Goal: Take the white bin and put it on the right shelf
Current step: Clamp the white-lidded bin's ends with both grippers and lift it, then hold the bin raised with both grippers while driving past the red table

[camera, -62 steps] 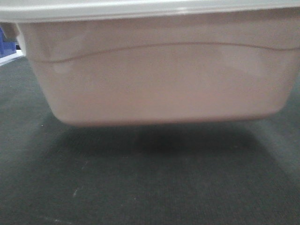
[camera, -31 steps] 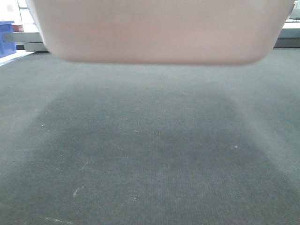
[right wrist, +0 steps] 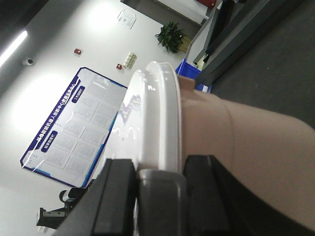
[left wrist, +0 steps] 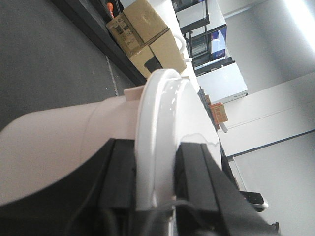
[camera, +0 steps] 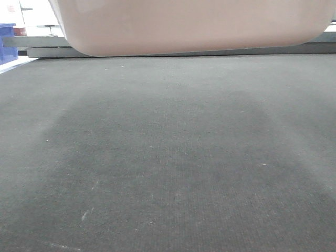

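Observation:
The white bin (camera: 194,26) hangs above the dark carpet, and only its pinkish underside and lower wall show along the top of the front view. In the left wrist view my left gripper (left wrist: 155,147) is shut on the glossy white lid rim of the bin (left wrist: 59,142), one black finger on each side. In the right wrist view my right gripper (right wrist: 160,167) is shut on the white lid rim of the bin (right wrist: 236,147). The right shelf is out of view.
Dark carpet (camera: 168,157) lies below the bin, with its shadow on it. A low grey rail (camera: 157,51) runs along the back, and a blue crate (camera: 8,39) sits far left. Cardboard boxes (left wrist: 140,29) stand beyond the right side. The same blue crate (right wrist: 189,73) and a plant (right wrist: 170,35) show on the left.
The bin has risen: it filled the top half of the front view two seconds ago and now only its bottom shows at the top. The back rail has come into sight.

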